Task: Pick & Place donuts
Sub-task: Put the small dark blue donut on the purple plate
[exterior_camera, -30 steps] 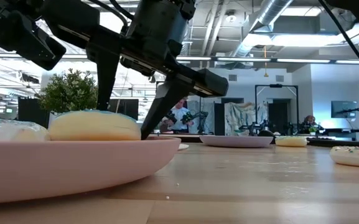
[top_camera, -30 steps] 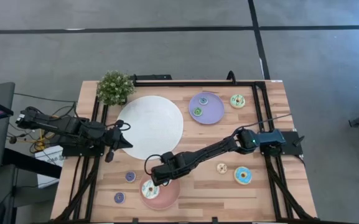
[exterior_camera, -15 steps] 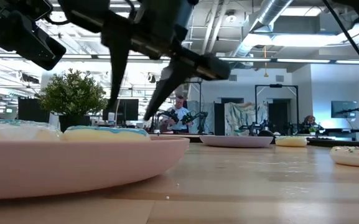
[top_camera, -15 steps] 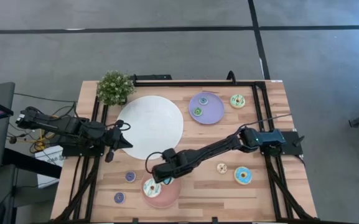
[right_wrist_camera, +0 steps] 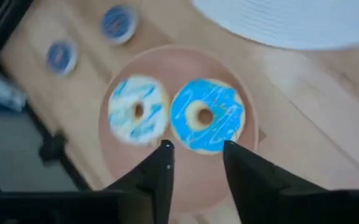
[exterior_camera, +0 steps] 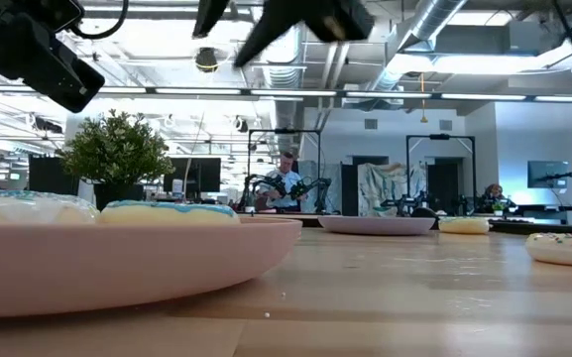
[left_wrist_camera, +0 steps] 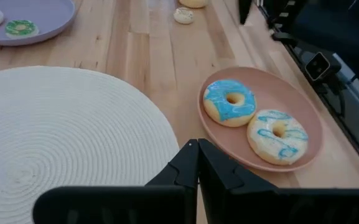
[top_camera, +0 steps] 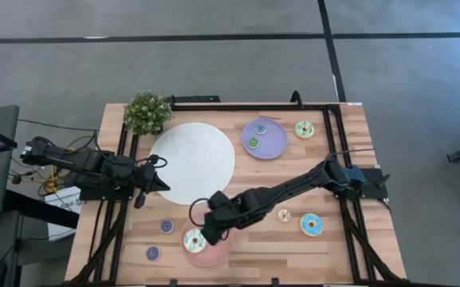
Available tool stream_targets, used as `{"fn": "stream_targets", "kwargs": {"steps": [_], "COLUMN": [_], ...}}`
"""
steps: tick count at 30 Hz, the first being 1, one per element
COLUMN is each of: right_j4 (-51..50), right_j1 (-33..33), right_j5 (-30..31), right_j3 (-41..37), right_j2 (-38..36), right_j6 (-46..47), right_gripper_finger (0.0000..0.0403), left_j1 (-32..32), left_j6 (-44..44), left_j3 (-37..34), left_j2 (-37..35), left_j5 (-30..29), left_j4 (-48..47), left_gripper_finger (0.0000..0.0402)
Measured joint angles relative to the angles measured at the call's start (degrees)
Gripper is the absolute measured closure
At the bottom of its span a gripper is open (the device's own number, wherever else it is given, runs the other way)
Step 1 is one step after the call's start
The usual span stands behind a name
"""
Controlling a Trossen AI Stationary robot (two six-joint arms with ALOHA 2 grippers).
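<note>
We see the right gripper [right_wrist_camera: 195,155], jaws apart, above the round pink plate [right_wrist_camera: 241,180] holding the blue-iced donut [right_wrist_camera: 207,123]; left gripper [left_wrist_camera: 197,163] jaws together.

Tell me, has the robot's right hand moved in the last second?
Yes. In the low view the right hand has risen off the pink plate to the picture's top, open and empty, leaving the blue donut lying on it.

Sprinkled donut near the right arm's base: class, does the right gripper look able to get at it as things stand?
Probably yes. The sprinkled donut lies alone on bare wood, nothing over it. The right gripper is open and empty above the pink plate, so it must swing back first.
</note>
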Motion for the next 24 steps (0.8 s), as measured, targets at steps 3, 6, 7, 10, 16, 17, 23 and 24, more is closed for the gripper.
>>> {"fn": "stream_targets", "kwargs": {"steps": [3,6,7,10,16,17,23,24], "right_j4": [-0.06,-1.08,-2.09,-7.09,-10.12,-8.78,13.96,17.5], "right_j1": [1.36,2.48,2.67,3.14,4.86,5.15,6.39,6.66], "right_j5": [-0.02,0.44,1.06,4.31,9.22,9.26,7.16,6.97], "right_j3": [0.0,0.0,0.0,0.0,-11.75,-16.04,-49.8,-54.93], "right_j2": [-0.73,-0.72,-0.71,-0.58,-9.56,-12.45,-34.92,-38.7], "right_j6": [-8.69,-14.29,-15.05,-17.2,-18.83,-18.91,-18.99,-18.94], "right_gripper_finger": [0.0309,0.0353,0.0369,0.0396,0.0401,0.04,0.0401,0.0402], "left_j1": [-0.03,-1.33,-2.15,-5.58,-12.32,-13.15,-15.95,-16.01], "left_j6": [-1.54,-2.83,-2.87,-3.25,-6.45,-7.07,-10.38,-11.13], "left_j3": [0.0,0.4,0.69,2.07,9.06,10.59,20.93,22.95], "left_j2": [0.41,2.73,4.0,9.13,22.8,25.06,36.99,38.71], "left_j5": [0.01,-0.07,-0.36,-3.77,-13.53,-15.21,-22.96,-23.79], "left_j4": [2.3,4.75,5.14,6.72,7.17,7.2,6.47,6.04], "left_gripper_finger": [0.0401,0.0401,0.0401,0.0401,0.0401,0.0401,0.0401,0.0401]}}
